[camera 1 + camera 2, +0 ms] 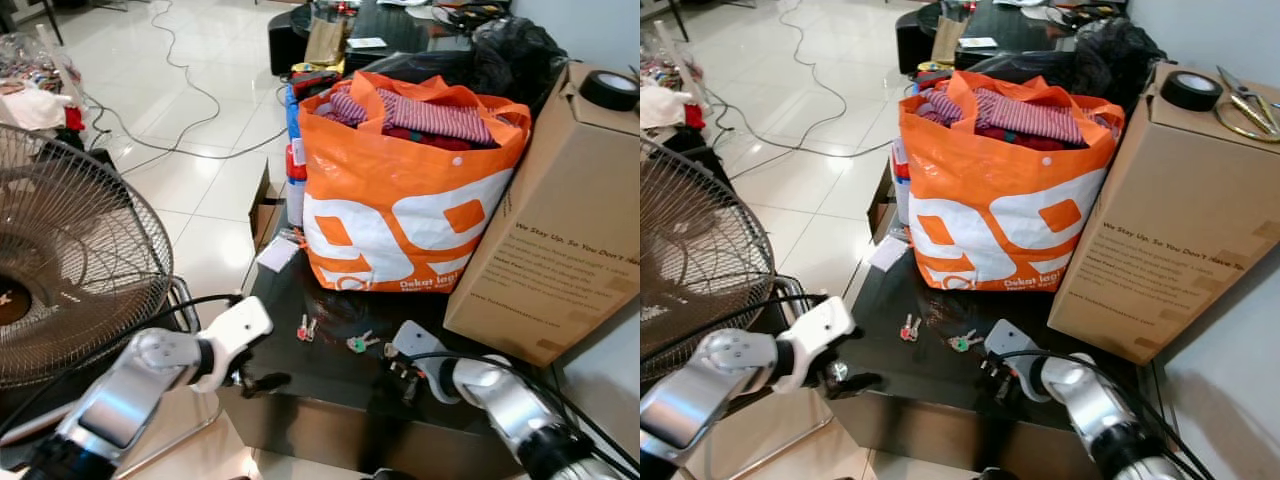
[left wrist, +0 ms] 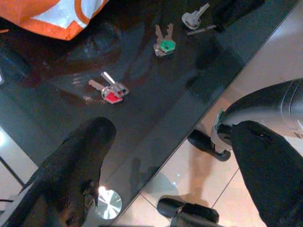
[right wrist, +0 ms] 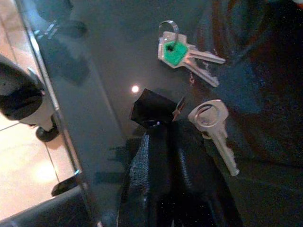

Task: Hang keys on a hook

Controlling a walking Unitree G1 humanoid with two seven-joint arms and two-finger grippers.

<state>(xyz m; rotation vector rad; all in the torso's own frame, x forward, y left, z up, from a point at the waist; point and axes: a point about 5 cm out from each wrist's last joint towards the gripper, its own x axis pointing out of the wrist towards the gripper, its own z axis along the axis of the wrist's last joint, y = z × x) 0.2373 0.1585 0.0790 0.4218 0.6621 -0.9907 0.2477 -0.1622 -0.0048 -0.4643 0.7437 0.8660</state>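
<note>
Three sets of keys lie on a black glass table (image 1: 320,385): a red-capped pair (image 1: 306,327), a green-capped pair (image 3: 177,51) and a plain silver key (image 3: 213,125). My right gripper (image 3: 158,118) hovers low over the table just beside the silver key. Its fingers are pressed together on a small black-capped key (image 3: 150,108) at their tips. My left gripper (image 2: 170,142) hovers open at the table's front edge, short of the red-capped keys (image 2: 111,90), with nothing between its fingers.
An orange bag (image 1: 400,220) full of clothes stands behind the keys. A tall cardboard box (image 1: 560,230) with a tape roll (image 1: 610,88) on top stands to the right. A floor fan (image 1: 60,260) is at the left, and cables run across the tiled floor (image 1: 190,130).
</note>
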